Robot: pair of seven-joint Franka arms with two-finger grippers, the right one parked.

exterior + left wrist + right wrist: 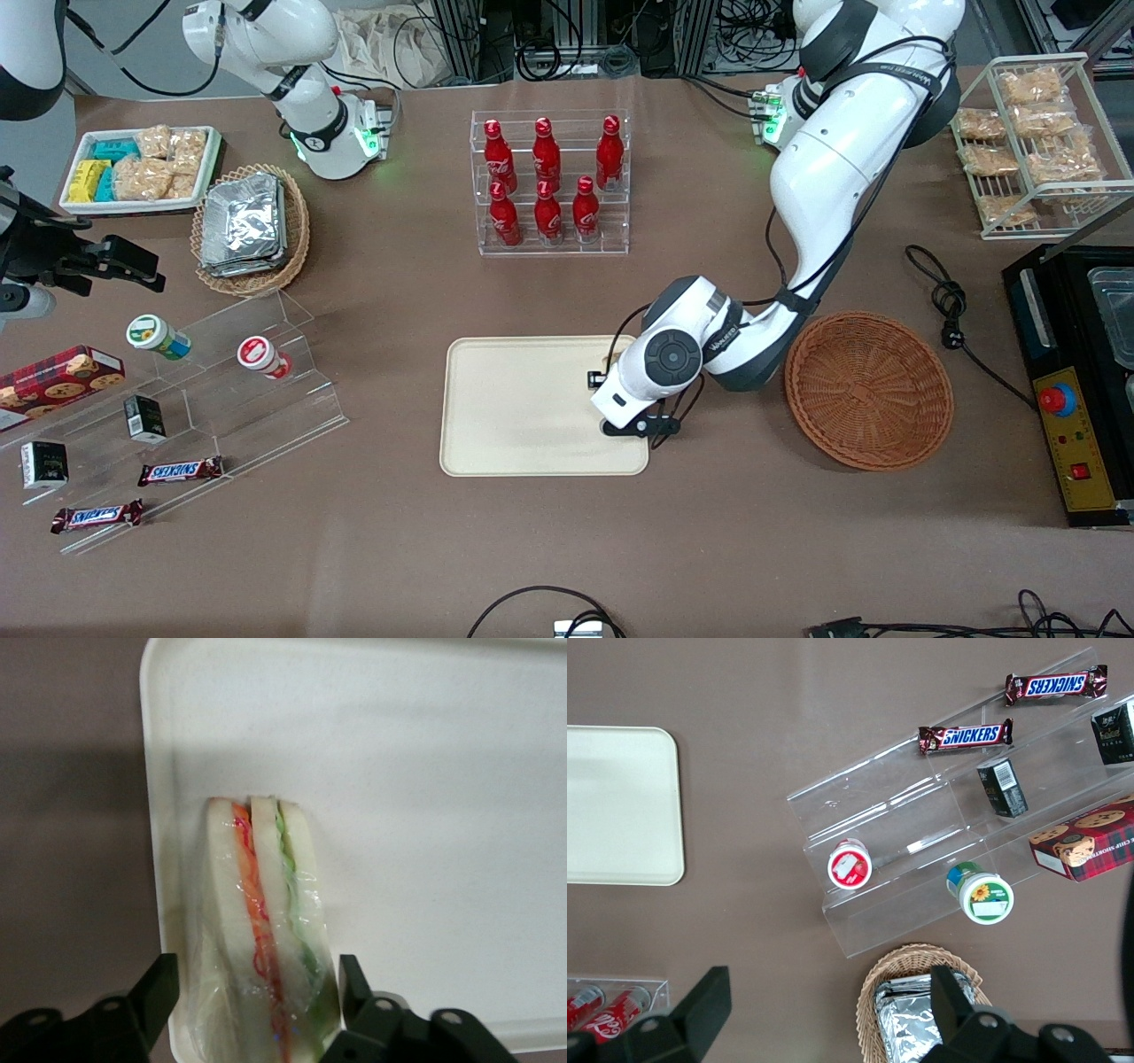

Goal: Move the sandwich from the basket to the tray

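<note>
Hovering low over the cream tray (425, 771), the claw (257, 992) stands open astride the wrapped sandwich (261, 930) lying near the rim, so I think it should rise straight up.

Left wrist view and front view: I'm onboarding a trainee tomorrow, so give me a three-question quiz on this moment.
1. True or false: the sandwich lies on the tray.
2. What does the basket hold?
A. foil packets
B. nothing visible
C. bottles
3. Fill in: the gripper has one finger on each side of the ____, over the tray's edge nearest the basket.

Key: 1 true; 2 B; 3 sandwich.
</note>
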